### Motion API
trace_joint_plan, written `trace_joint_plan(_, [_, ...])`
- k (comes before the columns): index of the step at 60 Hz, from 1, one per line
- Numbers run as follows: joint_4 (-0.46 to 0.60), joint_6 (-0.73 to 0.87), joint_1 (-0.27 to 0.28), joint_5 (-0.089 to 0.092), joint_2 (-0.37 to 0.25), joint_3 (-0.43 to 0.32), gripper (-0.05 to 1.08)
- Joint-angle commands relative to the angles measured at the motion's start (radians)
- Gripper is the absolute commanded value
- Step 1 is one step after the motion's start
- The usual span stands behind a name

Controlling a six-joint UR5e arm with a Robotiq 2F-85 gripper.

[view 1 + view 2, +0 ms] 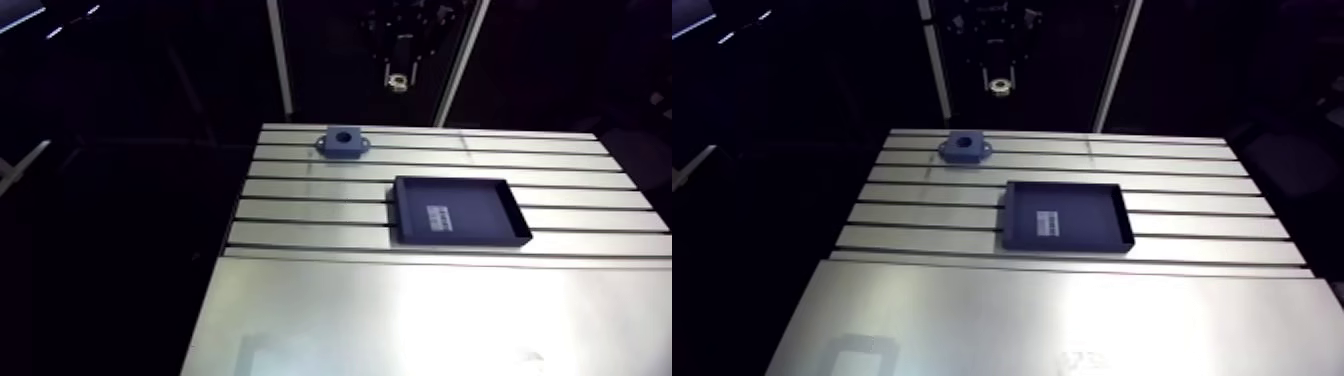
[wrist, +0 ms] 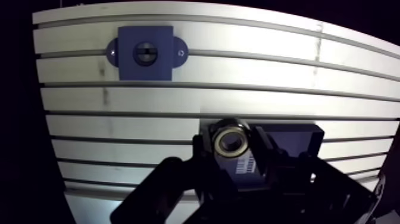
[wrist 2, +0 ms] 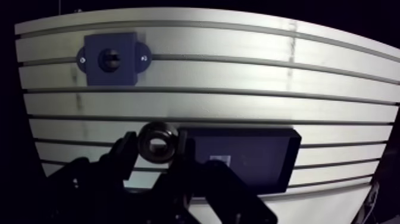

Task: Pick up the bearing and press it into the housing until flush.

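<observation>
Bearing [image 2: 231, 142] pinched in the hand [image 2: 232, 149], above the worktop [image 2: 297, 71]; housing [image 2: 145, 52] lies ahead at eleven o'clock, bore upward.

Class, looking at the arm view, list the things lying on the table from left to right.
Blue housing → black tray. The gripper, shut on the bearing, hangs above the table rather than lying on it, so it is left out.

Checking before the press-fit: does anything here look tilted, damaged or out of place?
Nothing stands out. The bearing is held squarely in the gripper, the blue housing sits flat on the table, bore up, and the black tray lies level.
</observation>
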Motion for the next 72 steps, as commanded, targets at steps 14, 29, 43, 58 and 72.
trace_joint_plan(14, [-0.011, 0.172, 0.100, 0.003, 0.174, -0.130, 0.64])
trace_joint_plan(29, [-0.073, 0.174, 0.100, 0.000, 0.215, -0.130, 0.64])
trace_joint_plan(43, [-0.080, 0.169, 0.103, 0.008, 0.242, -0.136, 0.64])
trace_joint_plan(58, [-0.080, 0.164, 0.106, 0.006, 0.255, -0.138, 0.64])
trace_joint_plan(72, [-0.081, 0.163, 0.108, 0.004, 0.264, -0.133, 0.64])
